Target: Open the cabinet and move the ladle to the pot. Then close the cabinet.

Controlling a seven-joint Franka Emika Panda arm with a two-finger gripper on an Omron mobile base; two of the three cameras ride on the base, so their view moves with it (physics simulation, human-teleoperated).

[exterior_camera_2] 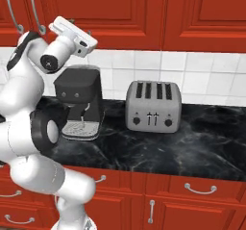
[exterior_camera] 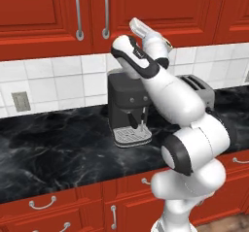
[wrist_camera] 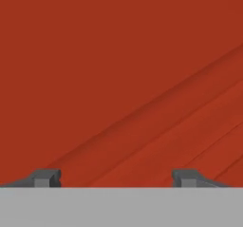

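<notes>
The cabinet [exterior_camera: 160, 8] is seen across the top of both base views as a row of glossy red raised-panel doors, all shut; in the left base view two long silver bar handles [exterior_camera: 78, 12] are hung side by side on neighbouring doors. Below it a white tiled wall [exterior_camera: 53, 83] is shown, with a grey outlet plate [exterior_camera: 21, 101] set into it at the left. A black marbled tabletop [exterior_camera: 58, 148] is spread beneath, over low red drawers [exterior_camera_2: 192, 195] fitted with curved silver handles.

The white arm [exterior_camera: 170, 100] is raised from the base and bent upward, its hand lifted to the lower edge of the cabinet, to the right of the two bar handles. On the tabletop a dark coffee machine [exterior_camera_2: 79, 101] is stood against the wall, and a silver four-slot toaster [exterior_camera_2: 153, 106] is placed to its right, apart from it.

In the hand view the gripper [wrist_camera: 116, 177] is pointed straight at a red door panel at close range, with moulding lines running diagonally across it. The fingers [wrist_camera: 46, 177] are spread wide, nothing is held between them, and contact with the door cannot be told.
</notes>
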